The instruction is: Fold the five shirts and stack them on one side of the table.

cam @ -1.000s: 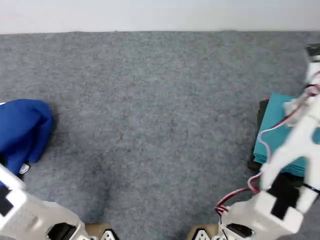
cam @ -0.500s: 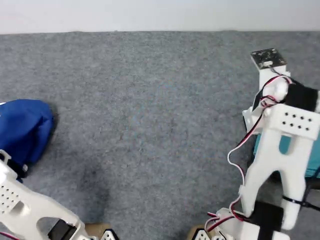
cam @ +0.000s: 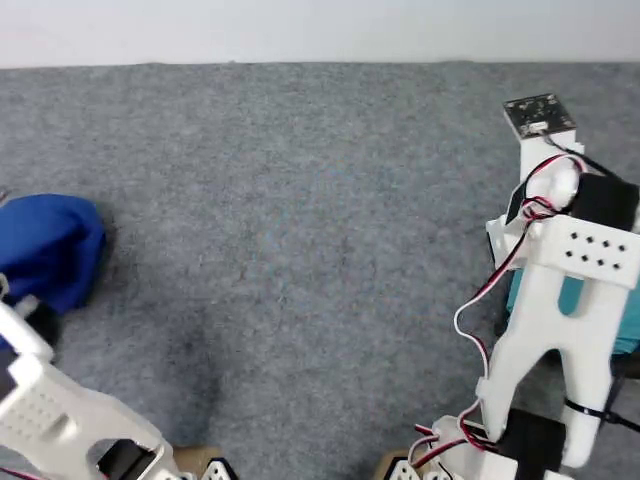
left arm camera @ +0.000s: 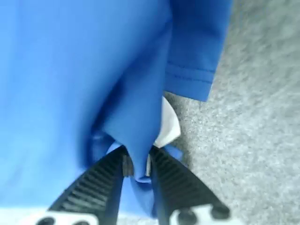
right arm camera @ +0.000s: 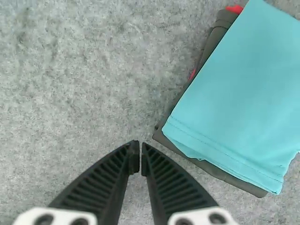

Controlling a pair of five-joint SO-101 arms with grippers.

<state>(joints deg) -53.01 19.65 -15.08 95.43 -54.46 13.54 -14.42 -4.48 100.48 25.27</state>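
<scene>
Left gripper (left arm camera: 137, 165) pinching the blue shirt (left arm camera: 79, 70); right gripper (right arm camera: 140, 157) closed on nothing.
Left arm sits at the near left corner, its jaws almost together with a fold of the bunched blue shirt clamped between them; that shirt lies at the table's (cam: 300, 200) left edge. The right gripper's fingers are pressed together and empty over bare grey table, just beside the folded teal shirt (right arm camera: 239, 93) at the right edge. The teal shirt lies on a dark shirt (right arm camera: 220, 26), with a red scrap (right arm camera: 233, 8) at the corner. White wall (cam: 300, 30) beyond.
</scene>
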